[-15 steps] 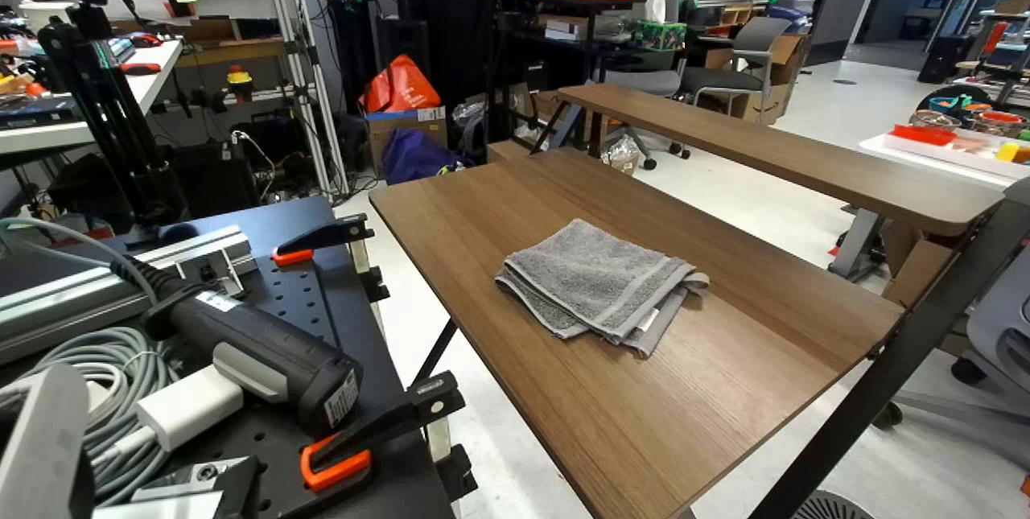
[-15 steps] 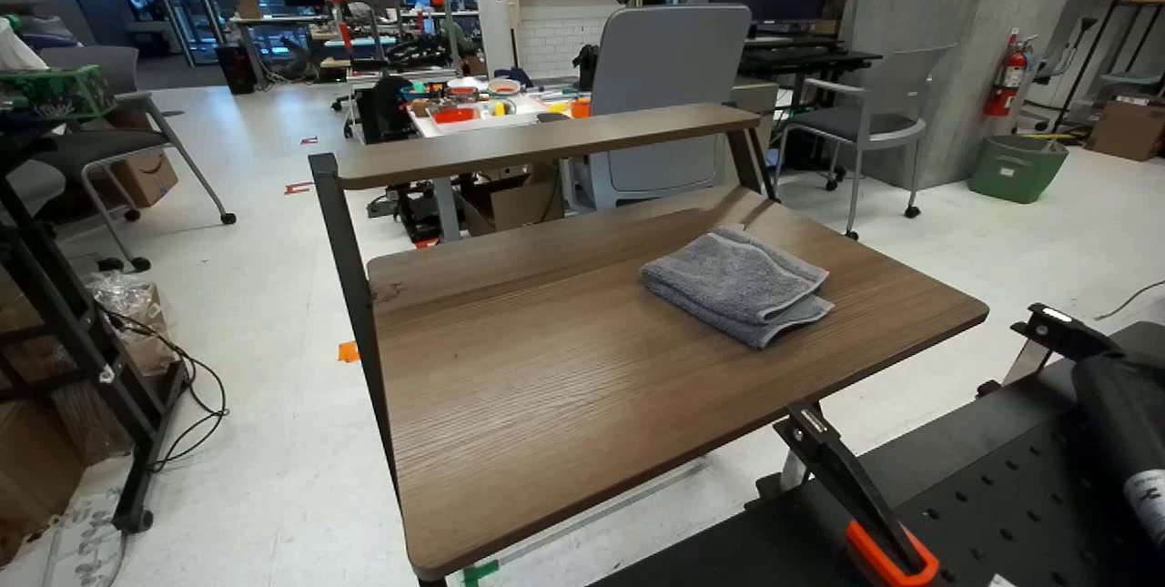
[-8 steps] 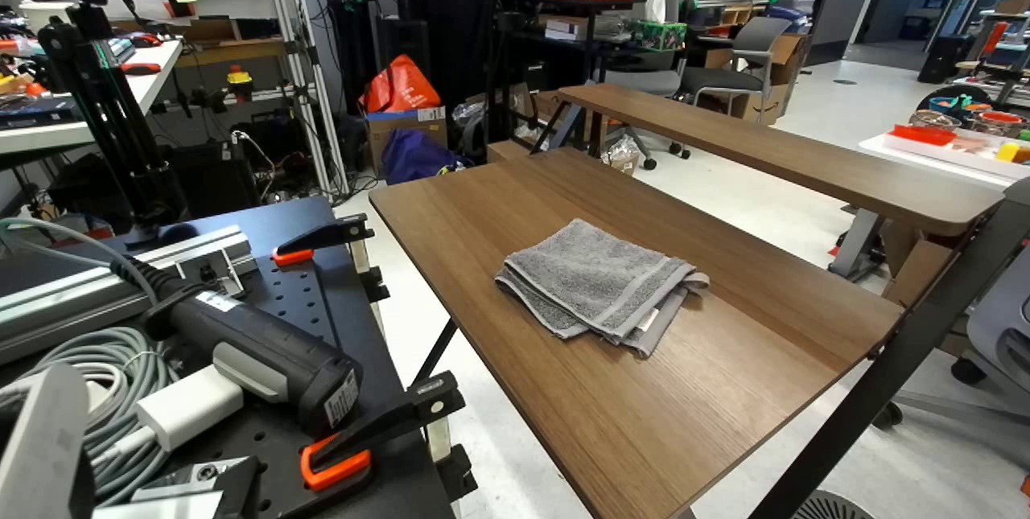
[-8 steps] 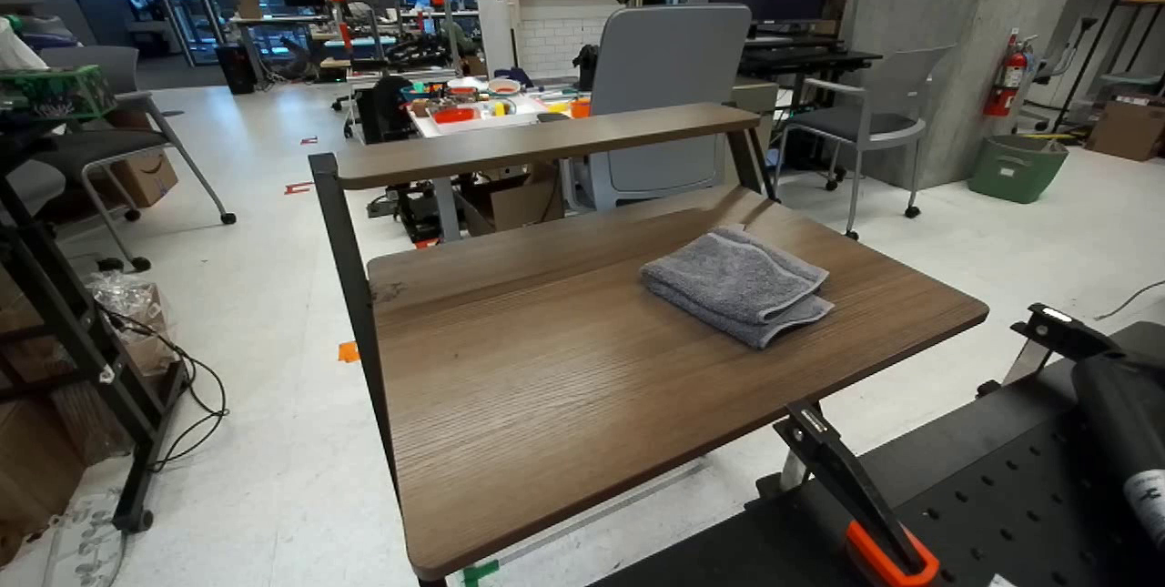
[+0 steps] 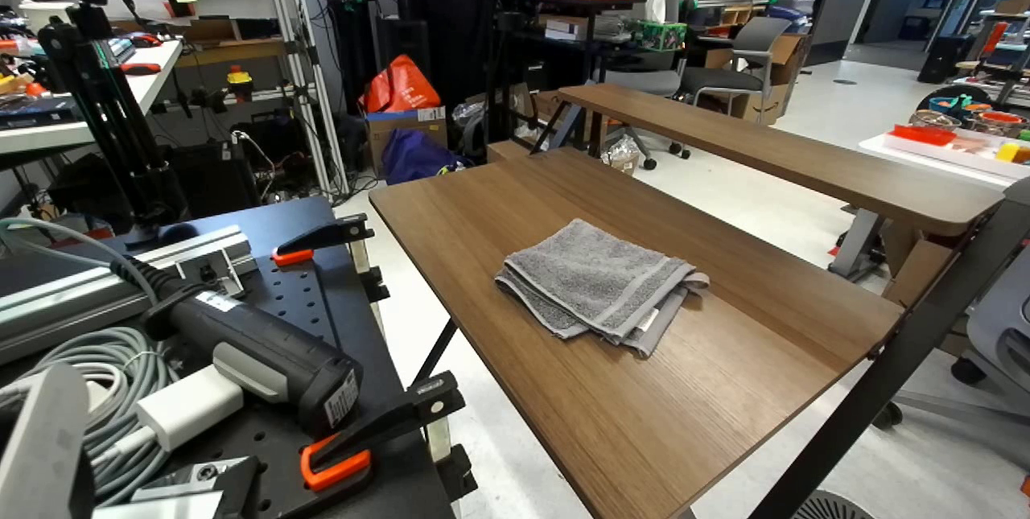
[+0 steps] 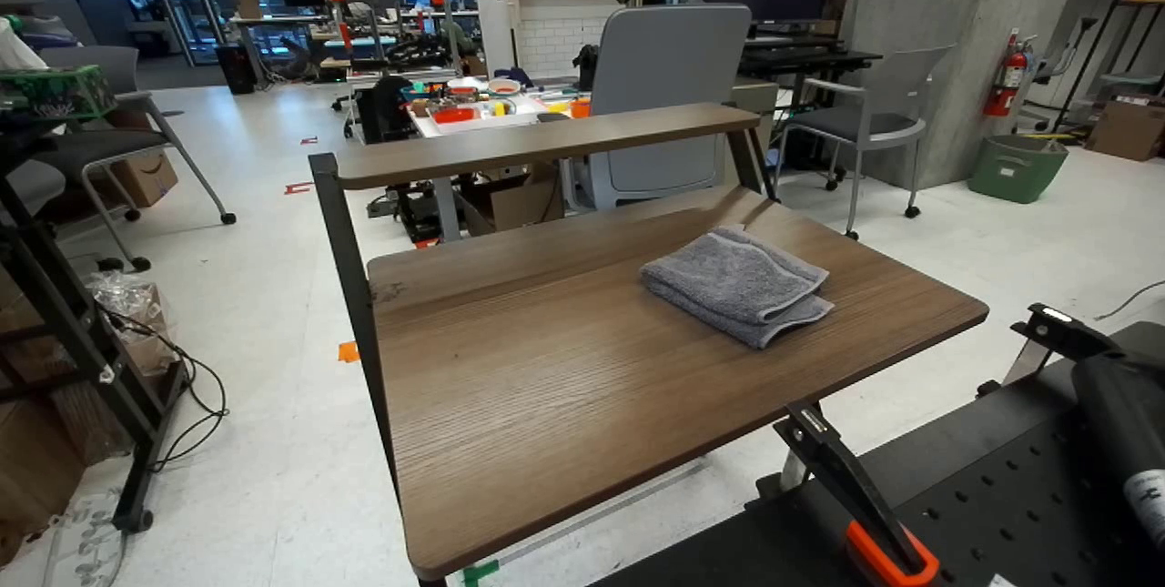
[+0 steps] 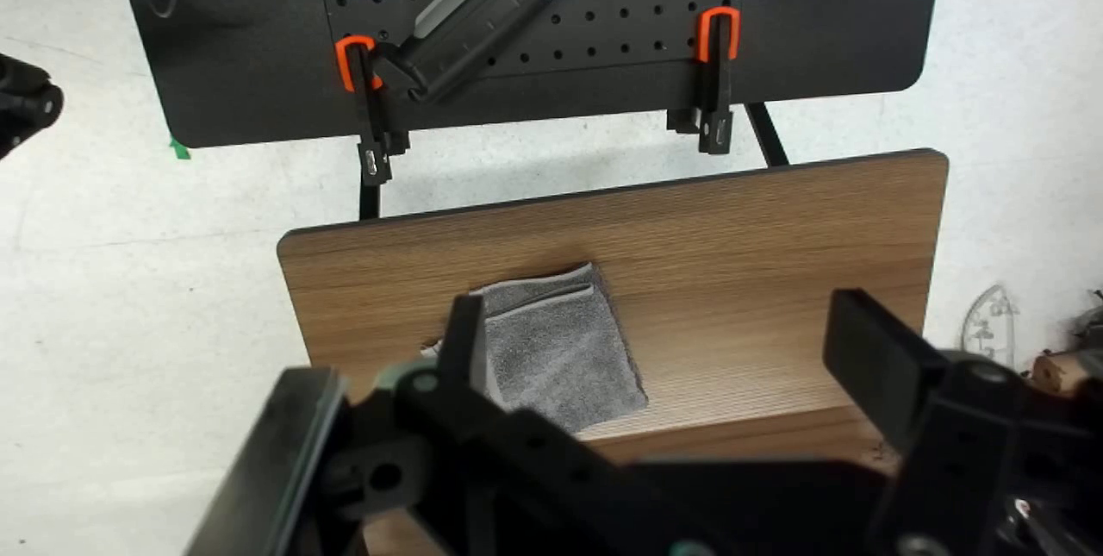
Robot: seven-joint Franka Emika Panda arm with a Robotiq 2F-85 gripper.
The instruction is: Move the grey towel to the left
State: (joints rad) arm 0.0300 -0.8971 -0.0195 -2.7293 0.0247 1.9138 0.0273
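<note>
Wrist view shows the pincer with its fingers spread wide apart and holding nothing. Neither exterior view includes it; I judge it to be well above the work surface. Below, partly masked by one finger, the grey towel lies folded on the brown tabletop. In an exterior view the towel sits right of the tabletop's middle, the longer run of wood to its left; the wrist view shows these sides reversed. A raised shelf stands along the far side; a black bench with an orange-handled clamp stands on the near side.

Assessment: the step in hand appears to be the approach; grasp and transfer are not yet done. The next move calls for bringing the pincer over the towel, lowering it with the fingers apart until a layered edge sits between them, then closing. Tips should reach close to the wood, as the cloth lies flat. Carriage to the left would follow.
</note>
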